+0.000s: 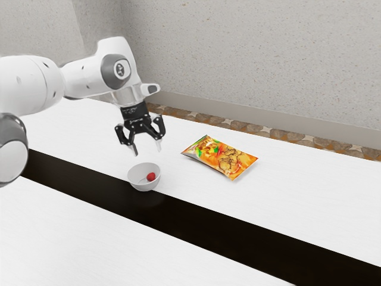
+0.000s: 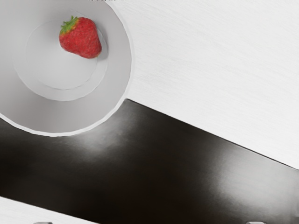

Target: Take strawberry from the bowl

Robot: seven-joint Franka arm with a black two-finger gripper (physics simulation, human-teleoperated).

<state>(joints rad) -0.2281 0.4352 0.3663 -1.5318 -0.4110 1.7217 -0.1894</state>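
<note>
My gripper (image 1: 147, 150) hangs above the bowl in the exterior view, open, its two fingers well apart and nothing between them. Below it stands a light grey bowl (image 1: 137, 182) holding a red strawberry (image 1: 151, 177). In the wrist view, the strawberry (image 2: 83, 38) lies on the inside bottom of the bowl (image 2: 56, 119), close to one side of the wall, its green leaves showing. The tips of my gripper (image 2: 149, 223) show at that view's edge, wide apart.
An orange snack bag (image 1: 220, 157) lies flat on the white table (image 1: 286, 179), toward the exterior view's right of the bowl. A black strip (image 1: 196, 220) crosses the table, and the bowl stands at its edge. A speckled wall is behind.
</note>
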